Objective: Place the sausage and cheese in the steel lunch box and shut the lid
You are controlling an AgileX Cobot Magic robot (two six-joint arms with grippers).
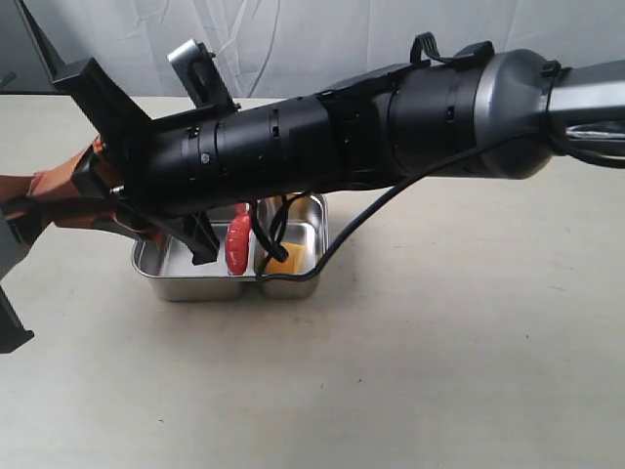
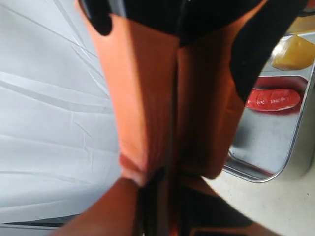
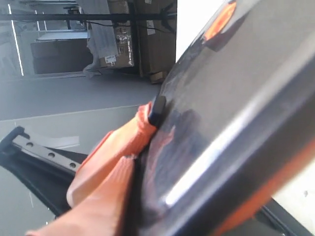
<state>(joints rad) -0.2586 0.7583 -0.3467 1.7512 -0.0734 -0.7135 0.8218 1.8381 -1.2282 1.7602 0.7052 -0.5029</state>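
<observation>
The steel lunch box stands open on the table. The red sausage lies in its larger compartment and the yellow cheese in the smaller one; the left wrist view shows the same sausage, cheese and lunch box. The dark lid is held in the air left of the box. In the exterior view my right arm hides it. My right gripper and my left gripper are both shut on its edge, tips nearly meeting.
My right arm stretches across the table above the box, and its black cable loops down over the cheese compartment. A white cloth backdrop hangs behind the beige table.
</observation>
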